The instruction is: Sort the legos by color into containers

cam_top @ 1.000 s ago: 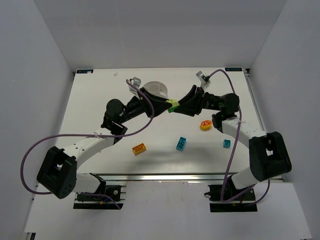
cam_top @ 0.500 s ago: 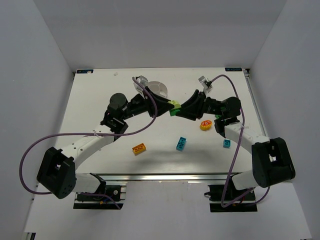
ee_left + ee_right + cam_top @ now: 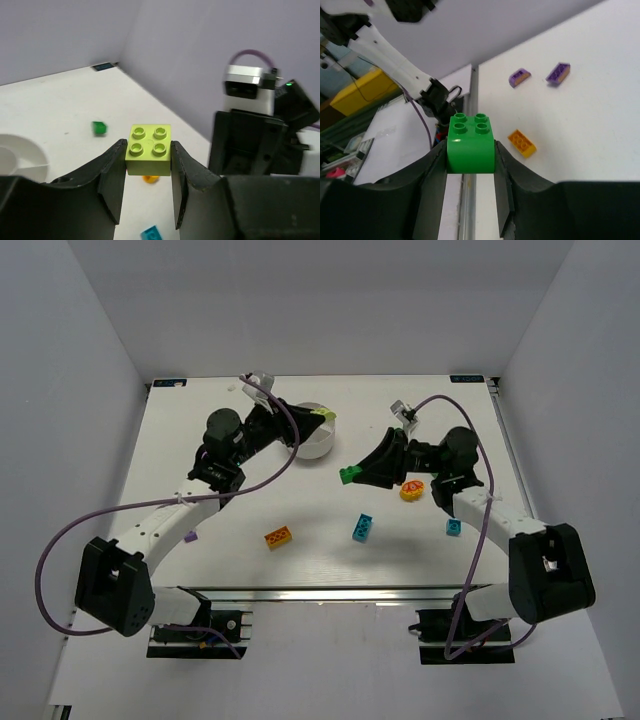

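Note:
My left gripper (image 3: 322, 418) is shut on a lime brick (image 3: 149, 150) and holds it in the air over the right side of the round white bowl (image 3: 320, 444). The bowl's rim shows in the left wrist view (image 3: 22, 150). My right gripper (image 3: 350, 475) is shut on a green brick (image 3: 470, 142), raised above the table's middle, apart from the left gripper. On the table lie an orange-yellow brick (image 3: 278, 537), a cyan brick (image 3: 362, 527), a smaller cyan brick (image 3: 454, 527) and a round yellow-orange piece with red (image 3: 411, 490).
A purple piece (image 3: 189, 536) lies beside the left arm; the right wrist view shows two purple pieces (image 3: 519, 77) (image 3: 558, 72). A small green brick (image 3: 99, 128) lies on the far table in the left wrist view. The left arm covers much of the bowl.
The grippers were together at the centre on the joined lime and green bricks. The left has pulled back left to the bowl with the lime brick; the right keeps the green one.

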Motion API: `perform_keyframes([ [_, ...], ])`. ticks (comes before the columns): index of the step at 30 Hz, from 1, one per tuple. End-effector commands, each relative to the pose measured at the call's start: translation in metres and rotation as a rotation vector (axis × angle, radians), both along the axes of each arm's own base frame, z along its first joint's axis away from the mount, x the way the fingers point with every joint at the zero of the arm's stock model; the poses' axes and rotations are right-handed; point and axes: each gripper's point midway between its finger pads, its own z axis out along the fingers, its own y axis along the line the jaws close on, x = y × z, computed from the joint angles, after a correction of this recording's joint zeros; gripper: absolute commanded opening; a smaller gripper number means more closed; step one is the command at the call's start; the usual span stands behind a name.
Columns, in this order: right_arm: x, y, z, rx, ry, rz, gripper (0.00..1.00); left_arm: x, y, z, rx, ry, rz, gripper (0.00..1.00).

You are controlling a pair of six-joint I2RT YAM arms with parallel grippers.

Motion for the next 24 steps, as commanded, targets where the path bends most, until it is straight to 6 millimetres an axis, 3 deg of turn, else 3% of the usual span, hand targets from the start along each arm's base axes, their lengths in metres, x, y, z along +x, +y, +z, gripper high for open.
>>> perform_keyframes([
  [1, 0.015, -0.004, 0.013, -0.06, -0.119, -0.072, 0.0, 0.022, 0.028, -0.018, 0.145, 0.068, 0.168, 0.0],
  [3, 0.026, -0.008, 0.0, -0.144, -0.171, -0.14, 0.0, 0.041, 0.046, -0.028, 0.23, 0.108, 0.298, 0.0],
  [4, 0.029, -0.01, 0.0, -0.163, -0.192, -0.156, 0.0, 0.047, 0.056, -0.056, 0.31, 0.192, 0.335, 0.0],
  [6, 0.039, -0.014, 0.004, -0.193, -0.26, -0.199, 0.0, 0.063, 0.076, -0.066, 0.396, 0.241, 0.449, 0.0],
  [7, 0.039, -0.017, -0.002, -0.216, -0.24, -0.204, 0.0, 0.068, 0.084, -0.096, 0.475, 0.329, 0.465, 0.0],
  [8, 0.042, -0.02, 0.0, -0.222, -0.25, -0.217, 0.0, 0.077, 0.096, -0.105, 0.519, 0.356, 0.513, 0.0],
  [9, 0.043, -0.023, -0.001, -0.226, -0.256, -0.223, 0.0, 0.086, 0.1, -0.099, 0.537, 0.353, 0.546, 0.0],
  [11, 0.039, -0.024, -0.002, -0.231, -0.259, -0.222, 0.0, 0.096, 0.108, -0.134, 0.646, 0.454, 0.566, 0.0],
  [13, 0.04, -0.03, -0.001, -0.24, -0.326, -0.233, 0.0, 0.109, 0.118, -0.132, 0.703, 0.51, 0.613, 0.0],
  [14, 0.038, -0.032, -0.002, -0.249, -0.316, -0.234, 0.0, 0.119, 0.121, -0.151, 0.723, 0.577, 0.638, 0.0],
  [15, 0.036, -0.035, -0.003, -0.25, -0.326, -0.24, 0.0, 0.128, 0.12, -0.139, 0.71, 0.578, 0.659, 0.0],
  [18, 0.03, -0.037, -0.001, -0.242, -0.363, -0.239, 0.0, 0.135, 0.113, -0.154, 0.714, 0.652, 0.648, 0.0],
  [23, 0.024, -0.04, 0.0, -0.235, -0.373, -0.223, 0.0, 0.151, 0.102, -0.14, 0.664, 0.661, 0.65, 0.0],
  [24, 0.023, -0.04, 0.0, -0.232, -0.375, -0.22, 0.0, 0.154, 0.101, -0.148, 0.677, 0.679, 0.646, 0.0],
])
